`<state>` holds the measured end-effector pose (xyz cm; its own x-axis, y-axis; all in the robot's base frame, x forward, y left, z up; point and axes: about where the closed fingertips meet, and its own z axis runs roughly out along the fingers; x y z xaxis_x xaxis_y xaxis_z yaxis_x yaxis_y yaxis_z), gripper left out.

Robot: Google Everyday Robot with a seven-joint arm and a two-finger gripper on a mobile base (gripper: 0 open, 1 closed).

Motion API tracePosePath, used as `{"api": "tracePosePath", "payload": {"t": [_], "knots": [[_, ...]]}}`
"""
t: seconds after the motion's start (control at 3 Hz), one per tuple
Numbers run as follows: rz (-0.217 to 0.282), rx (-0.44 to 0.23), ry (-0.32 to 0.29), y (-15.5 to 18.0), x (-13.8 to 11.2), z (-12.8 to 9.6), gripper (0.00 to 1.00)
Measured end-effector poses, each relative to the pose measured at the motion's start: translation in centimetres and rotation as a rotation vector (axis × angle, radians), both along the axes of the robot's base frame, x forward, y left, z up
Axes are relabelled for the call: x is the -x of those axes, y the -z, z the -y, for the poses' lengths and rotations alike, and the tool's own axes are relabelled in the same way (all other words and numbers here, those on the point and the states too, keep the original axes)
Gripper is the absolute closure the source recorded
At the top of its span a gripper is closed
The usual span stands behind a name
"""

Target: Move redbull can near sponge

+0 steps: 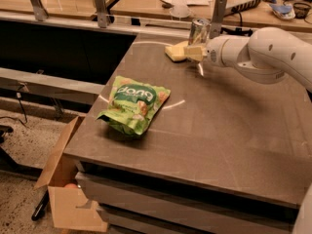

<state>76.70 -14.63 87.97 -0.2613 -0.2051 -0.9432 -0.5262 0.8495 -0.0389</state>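
The redbull can [199, 31], slim and silver with a shiny top rim, stands upright at the far edge of the dark table [229, 130]. My gripper [196, 51] reaches in from the right and is opening at the can's lower part, with one pale finger [193, 53] in front of its base. The sponge [175, 51], a pale yellow block, lies just left of the gripper, touching or nearly touching it. The can's base is hidden behind the finger, so I cannot tell whether it rests on the table.
A green crinkled snack bag [134, 104] lies near the table's left front. My white arm [273, 55] spans the right rear. A rail with metal posts [218, 13] runs behind the table. A cardboard box [63, 189] sits on the floor at the lower left.
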Motion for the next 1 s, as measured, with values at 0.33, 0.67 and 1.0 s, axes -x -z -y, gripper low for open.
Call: {"api": "tracePosePath", "payload": {"t": [0.33, 0.67, 1.0], "knots": [[-0.048, 0.013, 0.021, 2.3, -0.7, 0.3, 0.53], [-0.061, 0.022, 0.04, 3.0, -0.6, 1.0, 0.22], [-0.048, 0.031, 0.042, 2.6, -0.1, 1.5, 0.01]]}}
